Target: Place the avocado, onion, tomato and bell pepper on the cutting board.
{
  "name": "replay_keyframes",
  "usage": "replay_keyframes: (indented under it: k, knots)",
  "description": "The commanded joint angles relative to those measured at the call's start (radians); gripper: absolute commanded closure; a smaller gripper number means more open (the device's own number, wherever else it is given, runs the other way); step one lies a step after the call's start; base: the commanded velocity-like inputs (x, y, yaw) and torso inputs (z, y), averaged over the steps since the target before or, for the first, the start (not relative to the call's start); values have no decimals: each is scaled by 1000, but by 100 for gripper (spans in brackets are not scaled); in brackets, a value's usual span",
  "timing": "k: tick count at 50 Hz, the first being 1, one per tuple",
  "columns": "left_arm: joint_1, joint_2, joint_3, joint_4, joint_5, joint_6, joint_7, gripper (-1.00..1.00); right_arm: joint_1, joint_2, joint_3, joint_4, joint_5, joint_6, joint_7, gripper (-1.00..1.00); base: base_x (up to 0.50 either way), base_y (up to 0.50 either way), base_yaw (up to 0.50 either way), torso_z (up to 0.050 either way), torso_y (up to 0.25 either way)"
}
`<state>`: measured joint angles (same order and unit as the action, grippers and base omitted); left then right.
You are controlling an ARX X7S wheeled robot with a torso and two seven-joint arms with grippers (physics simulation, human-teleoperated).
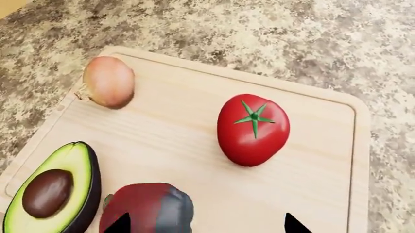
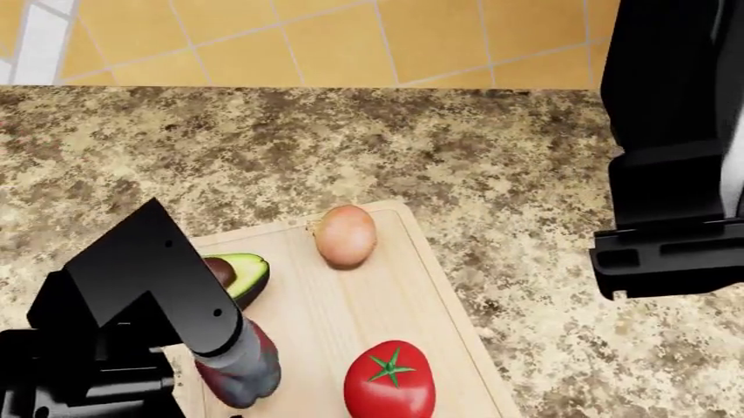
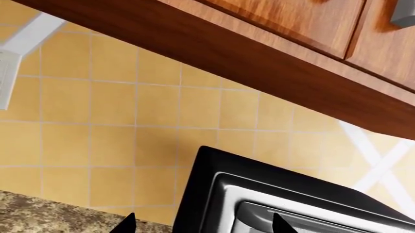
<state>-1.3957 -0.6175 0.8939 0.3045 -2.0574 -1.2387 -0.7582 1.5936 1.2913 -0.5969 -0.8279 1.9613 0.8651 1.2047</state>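
1. Left pincer (image 1: 206, 224) hangs spread just above the bell pepper (image 1: 147, 208), one fingertip overlapping it; judged released, so lift straight up without nudging it.
2. Beside the pepper lies the avocado (image 1: 55, 189), farther off the tomato (image 1: 253, 128) and onion (image 1: 109, 81), all on the cutting board (image 1: 175, 131).
3. Right pincer (image 3: 202, 224), tips apart, faces the wall tiles (image 3: 91, 121).

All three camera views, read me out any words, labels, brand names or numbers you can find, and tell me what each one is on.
There is no readable text in any view.
Cutting board, avocado, onion, tomato and bell pepper: no stickers, labels or print.
Countertop and tiled wall: plain, no signs.
Black and silver appliance in the right wrist view: no brand or numbers visible.
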Motion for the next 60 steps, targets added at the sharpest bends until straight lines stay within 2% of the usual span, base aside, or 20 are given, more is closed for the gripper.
replay_keyframes:
  k: [1,4,14,31,35,42,53,60]
  knots:
    - [-74,-51,2,45,-127,27,-83,-100,-3,-6,2,0,-1,-2,2,-100,0,0,0,0,10]
    - [-131,-77,-8,88,-221,63,-131,-100,10,-15,2,2,9,5,10,-100,0,0,0,0,0]
    - [-255,-126,-46,145,-366,129,-197,-100,52,-26,4,10,45,29,32,-100,0,0,0,0,0]
    - [-403,-231,-132,176,-498,203,-245,-100,107,-57,-1,30,81,65,56,-100,0,0,0,0,0]
    - [-372,-290,-191,250,-469,248,-251,-100,111,-53,0,24,90,67,61,-100,0,0,0,0,0]
    - [-367,-378,-292,362,-509,379,-276,-100,165,-69,-6,20,146,84,104,-100,0,0,0,0,0]
    - [-375,-419,-419,521,-471,538,-332,-100,244,-109,-24,12,219,94,176,-100,0,0,0,0,0]
    - [-366,-481,-505,489,-361,513,-283,-100,322,-135,-38,-5,297,93,234,-100,0,0,0,0,0]
